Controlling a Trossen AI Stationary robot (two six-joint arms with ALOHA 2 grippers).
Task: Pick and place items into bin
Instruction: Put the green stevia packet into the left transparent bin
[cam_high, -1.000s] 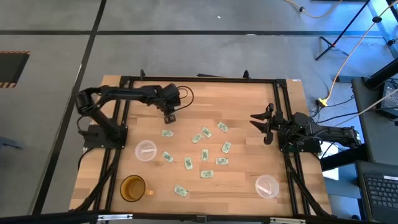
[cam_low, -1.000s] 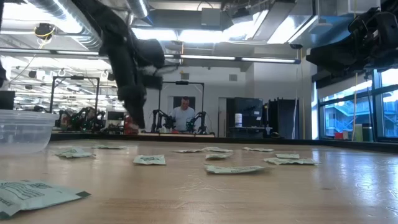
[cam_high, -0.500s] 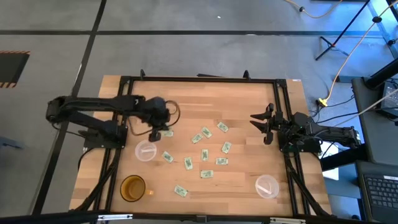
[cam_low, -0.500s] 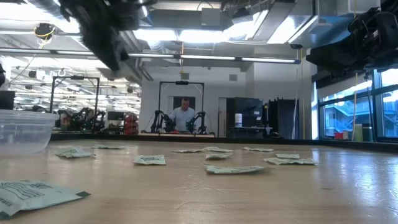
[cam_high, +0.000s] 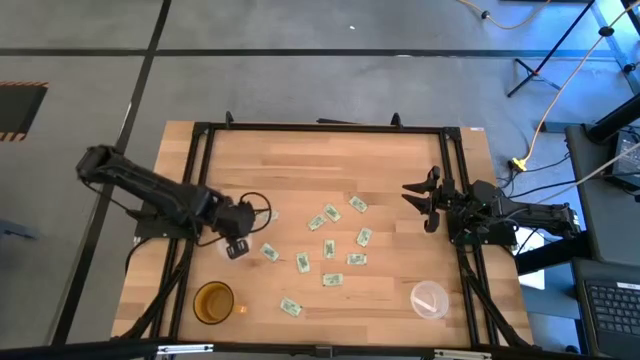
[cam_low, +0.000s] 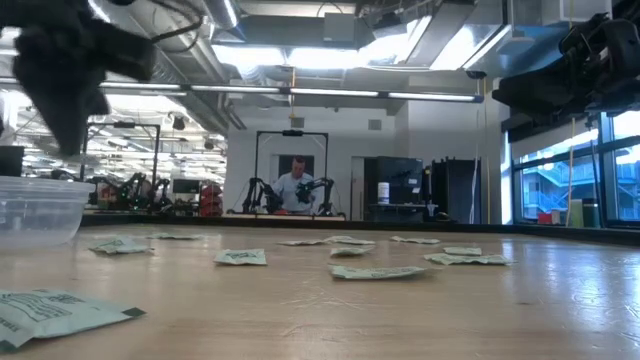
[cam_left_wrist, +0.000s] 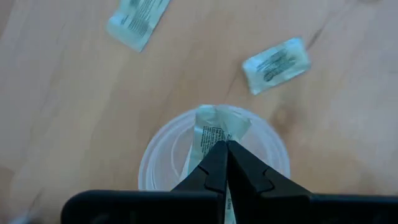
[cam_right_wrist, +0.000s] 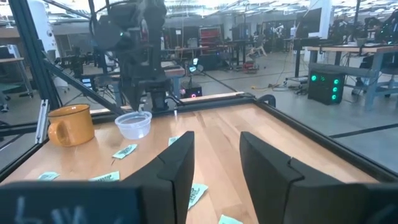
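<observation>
- Left hand: positioned directly over the clear cup near the left side of the tabletop. In the left wrist view its two dark fingers are pressed together, pinching one pale green packet whose upper end hangs over the cup's opening.
- Clear cup: upright on the wood, mostly covered by the left hand in the high view. In the low view it appears as a translucent bowl shape at the left edge, with the left hand a dark blur above it.
- Loose packets: the rest lie flat and scattered across the middle of the tabletop, e.g.. Two lie just beyond the cup in the left wrist view, apart from it.
- Yellow mug: stands near the front left of the tabletop, apart from the clear cup.
- Second clear cup: stands near the front right corner, away from the packets.
- Right hand: waits at the right side of the tabletop, its fingers spread apart and holding nothing.
- Background: a person is visible in the room beyond the tabletop in the low view.
</observation>
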